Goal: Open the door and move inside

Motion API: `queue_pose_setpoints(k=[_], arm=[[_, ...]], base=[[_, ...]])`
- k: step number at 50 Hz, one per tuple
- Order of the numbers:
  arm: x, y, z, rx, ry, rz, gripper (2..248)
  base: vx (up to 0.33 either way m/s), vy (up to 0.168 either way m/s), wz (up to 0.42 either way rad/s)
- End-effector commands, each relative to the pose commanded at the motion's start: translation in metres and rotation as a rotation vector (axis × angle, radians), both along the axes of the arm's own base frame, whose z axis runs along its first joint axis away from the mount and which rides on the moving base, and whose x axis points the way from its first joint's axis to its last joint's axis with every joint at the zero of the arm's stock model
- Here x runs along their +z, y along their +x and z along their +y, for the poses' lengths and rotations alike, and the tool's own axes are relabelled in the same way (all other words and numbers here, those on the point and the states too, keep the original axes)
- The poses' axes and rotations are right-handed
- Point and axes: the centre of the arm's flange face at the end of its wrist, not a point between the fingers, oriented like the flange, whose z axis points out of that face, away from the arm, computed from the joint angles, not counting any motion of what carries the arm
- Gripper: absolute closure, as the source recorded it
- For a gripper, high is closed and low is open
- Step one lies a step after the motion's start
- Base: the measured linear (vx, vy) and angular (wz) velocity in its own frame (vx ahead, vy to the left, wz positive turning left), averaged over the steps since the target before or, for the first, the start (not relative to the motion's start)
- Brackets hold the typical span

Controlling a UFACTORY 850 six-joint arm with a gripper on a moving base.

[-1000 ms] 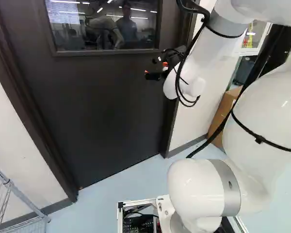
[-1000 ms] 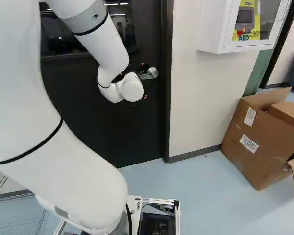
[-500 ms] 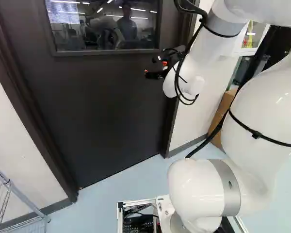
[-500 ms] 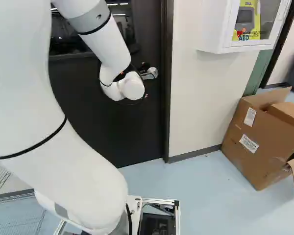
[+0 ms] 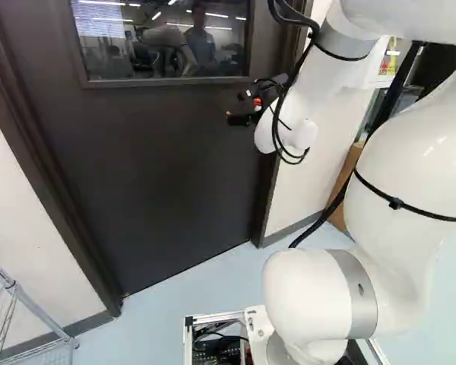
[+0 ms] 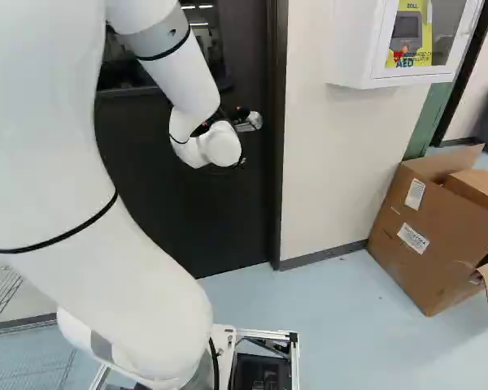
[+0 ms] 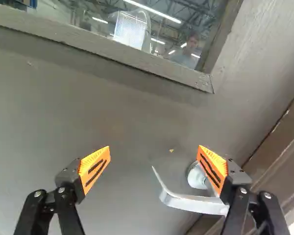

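Watching the lever handle, I find it at the right edge of the door, its free end ahead of the gap in my gripper and its root partly behind 1 finger. The fingers are spread wide with nothing pinched, and I can't tell whether that finger touches the metal. The door sits shut in its frame, unchanged over the last 1.0 s, and the handle hasn't turned. What has changed is my arm: its upper links have swung over and, in the right base view, the wrist has edged right, closer to the handle. The base has not moved. To me that means I'm still lining up, so the next move should center the lever before I close or press down. Farther right, the cardboard box stands clear of the door.
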Motion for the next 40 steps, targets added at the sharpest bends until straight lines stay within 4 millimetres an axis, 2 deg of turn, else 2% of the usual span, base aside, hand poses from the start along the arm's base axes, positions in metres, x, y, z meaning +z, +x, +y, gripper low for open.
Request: queue_pose_setpoints(k=[40], arm=[[-0.043, 0.004, 0.0, 0.001, 0.015, 0.093, 3]], base=[[0.0, 0.0, 0.0]])
